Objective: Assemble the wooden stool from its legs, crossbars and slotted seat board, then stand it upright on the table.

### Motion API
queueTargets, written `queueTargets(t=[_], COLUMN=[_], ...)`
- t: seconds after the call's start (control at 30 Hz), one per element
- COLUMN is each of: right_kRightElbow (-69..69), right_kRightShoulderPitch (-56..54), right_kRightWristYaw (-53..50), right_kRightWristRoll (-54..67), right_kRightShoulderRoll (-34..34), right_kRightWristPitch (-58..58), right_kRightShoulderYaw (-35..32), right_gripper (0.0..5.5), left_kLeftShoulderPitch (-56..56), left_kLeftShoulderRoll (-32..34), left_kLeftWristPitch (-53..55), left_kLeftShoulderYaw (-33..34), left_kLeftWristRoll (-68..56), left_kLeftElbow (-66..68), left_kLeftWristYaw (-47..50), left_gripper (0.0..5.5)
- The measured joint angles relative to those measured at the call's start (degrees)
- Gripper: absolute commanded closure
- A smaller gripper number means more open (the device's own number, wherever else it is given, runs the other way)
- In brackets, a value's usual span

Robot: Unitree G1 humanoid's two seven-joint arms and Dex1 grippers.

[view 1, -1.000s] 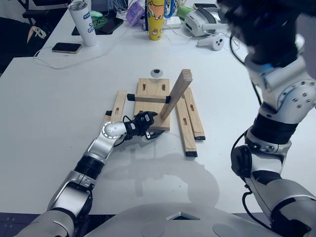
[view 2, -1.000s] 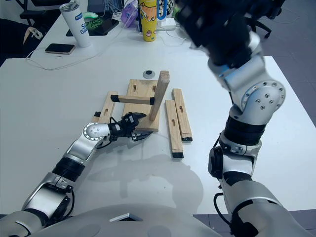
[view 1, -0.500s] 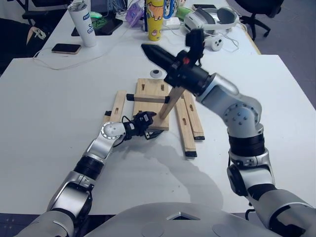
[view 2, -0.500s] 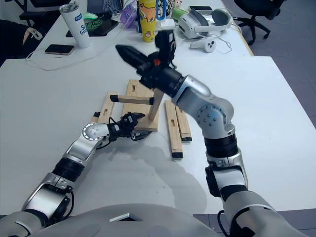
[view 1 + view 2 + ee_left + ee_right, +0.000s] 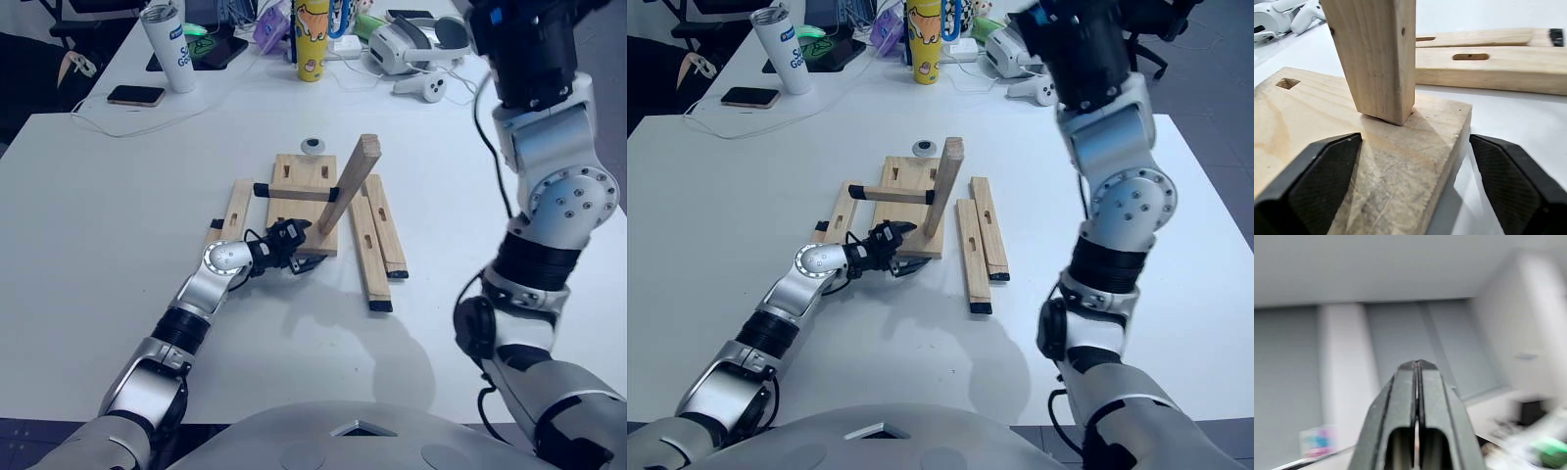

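The slotted seat board (image 5: 299,211) lies flat mid-table. One leg (image 5: 350,183) stands in a slot at its near right corner, leaning away to the right. A crossbar (image 5: 294,193) with black ends sticks out from the standing leg, above the board. Two more legs (image 5: 366,247) lie side by side right of the board, and another leg (image 5: 233,209) lies left of it. My left gripper (image 5: 297,258) rests on the table at the board's near edge, open, its fingers (image 5: 1320,178) straddling the board's corner just below the standing leg (image 5: 1376,58). My right gripper (image 5: 1417,364) is raised high, shut on nothing.
A small round disc (image 5: 312,145) lies just behind the board. Farther back stand a yellow cup (image 5: 310,39), a white tumbler (image 5: 166,44), a phone (image 5: 132,95), a white headset (image 5: 411,39) and its controller (image 5: 421,86). Bare table lies to the front and both sides.
Half a second ago my right arm reached over the board beside the standing leg; now it has swung back up to the right. The left arm and wooden parts have not moved.
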Motion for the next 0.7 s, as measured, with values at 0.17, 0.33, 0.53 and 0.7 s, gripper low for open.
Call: queueTargets(t=[0.17,0.33,0.53,0.7], right_kRightElbow=[4.0,5.5,1.7,-12.6], right_kRightShoulderPitch=[6.7,9.6,22.1,38.3], right_kRightWristYaw=[1.0,3.1,1.8,-1.9], right_kRightWristRoll=[-10.2,-20.0,-33.5,-37.2], right_kRightShoulderRoll=[-2.0,-2.2,-3.7,-4.8], right_kRightWristPitch=[-1.5,-3.4,-4.1,1.2], right_kRightShoulderYaw=[0.9,5.3,12.2,14.9], right_gripper=[5.46,5.46,5.46,5.24], left_kLeftShoulderPitch=[-2.9,-4.2,-0.6,9.4], left_kLeftShoulderRoll=[-1.5,-3.3,-4.1,-1.7], left_kLeftWristPitch=[0.6,3.3,5.3,4.1], left_kLeftShoulderYaw=[-0.6,-0.4,1.3,5.3], left_kLeftWristRoll=[2.3,2.4,2.1,0.2], left_kLeftElbow=[2.9,3.2,-1.7,-12.1], left_kLeftWristYaw=[3.4,4.1,6.0,7.5], left_gripper=[1.41,1.41,1.41,1.41])
